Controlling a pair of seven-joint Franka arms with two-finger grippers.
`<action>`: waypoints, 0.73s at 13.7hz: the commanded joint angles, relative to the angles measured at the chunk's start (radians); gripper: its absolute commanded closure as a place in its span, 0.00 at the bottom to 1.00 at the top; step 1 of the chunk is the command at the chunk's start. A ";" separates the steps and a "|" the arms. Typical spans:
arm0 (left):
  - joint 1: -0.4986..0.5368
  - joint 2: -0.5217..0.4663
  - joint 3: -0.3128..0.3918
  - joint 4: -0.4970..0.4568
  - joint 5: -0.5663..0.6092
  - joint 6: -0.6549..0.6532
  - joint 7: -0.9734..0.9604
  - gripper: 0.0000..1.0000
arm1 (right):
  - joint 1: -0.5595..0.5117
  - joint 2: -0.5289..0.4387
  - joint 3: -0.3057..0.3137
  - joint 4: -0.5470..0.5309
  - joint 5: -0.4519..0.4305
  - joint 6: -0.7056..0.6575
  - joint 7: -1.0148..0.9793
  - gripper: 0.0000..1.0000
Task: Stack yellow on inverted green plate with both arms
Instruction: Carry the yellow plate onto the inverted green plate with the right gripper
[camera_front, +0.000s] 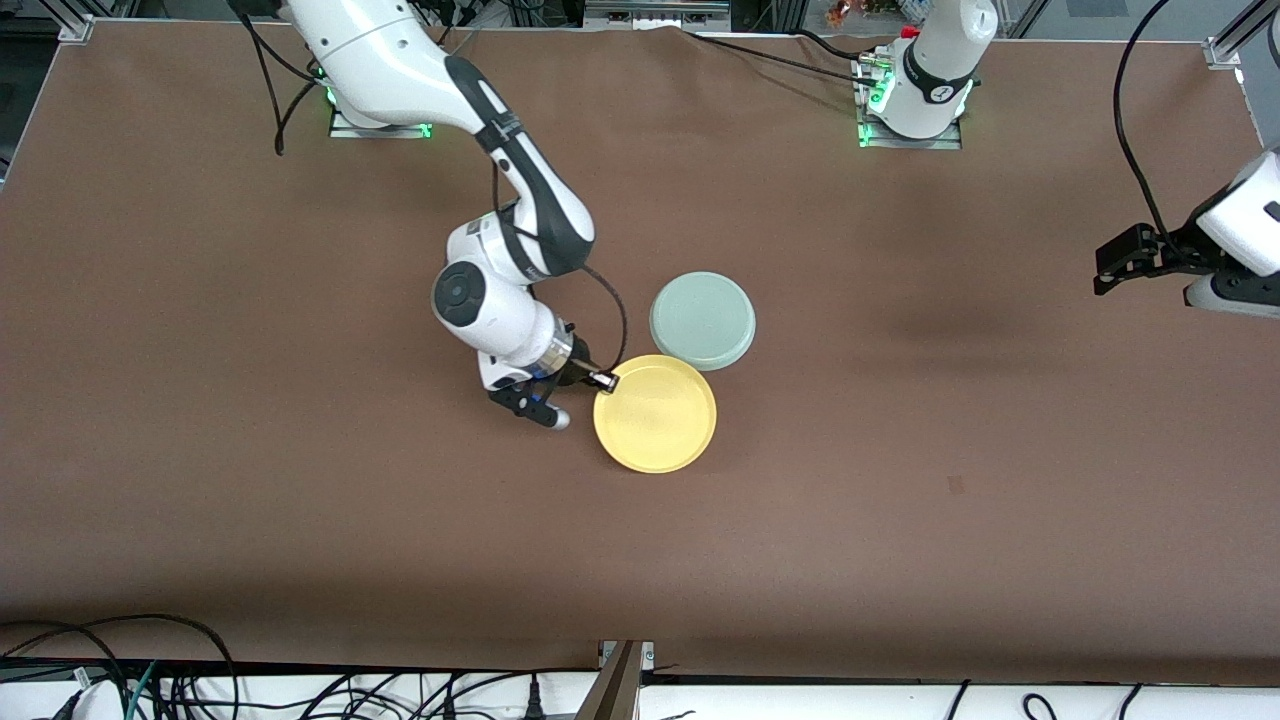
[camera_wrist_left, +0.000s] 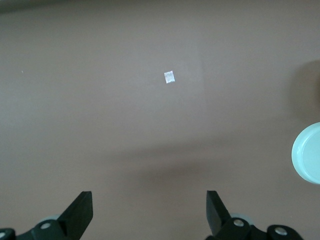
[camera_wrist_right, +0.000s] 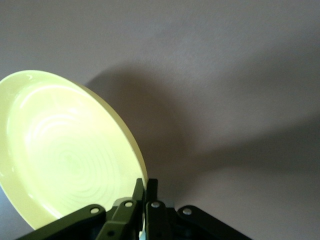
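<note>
The yellow plate is held right side up above the middle of the table, nearer the front camera than the green plate, which lies inverted with its flat base up. The two rims nearly touch in the front view. My right gripper is shut on the yellow plate's rim on the side toward the right arm's end; in the right wrist view its fingers pinch the rim of the yellow plate, which looks tilted there. My left gripper is open and empty, up over the left arm's end of the table. The green plate's edge shows in the left wrist view.
The brown table carries nothing else but a small white speck. Black cables run along the front edge and near the arm bases.
</note>
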 joint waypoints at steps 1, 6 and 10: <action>-0.005 -0.084 -0.011 -0.107 -0.015 0.049 0.003 0.00 | 0.012 0.005 -0.009 0.010 0.018 0.021 0.004 1.00; 0.007 -0.079 -0.073 -0.098 0.045 0.037 -0.056 0.00 | 0.068 -0.007 -0.011 0.018 0.007 0.012 0.039 1.00; 0.007 -0.072 -0.073 -0.078 0.045 0.003 -0.057 0.00 | 0.151 -0.041 -0.017 -0.047 0.006 0.012 0.109 1.00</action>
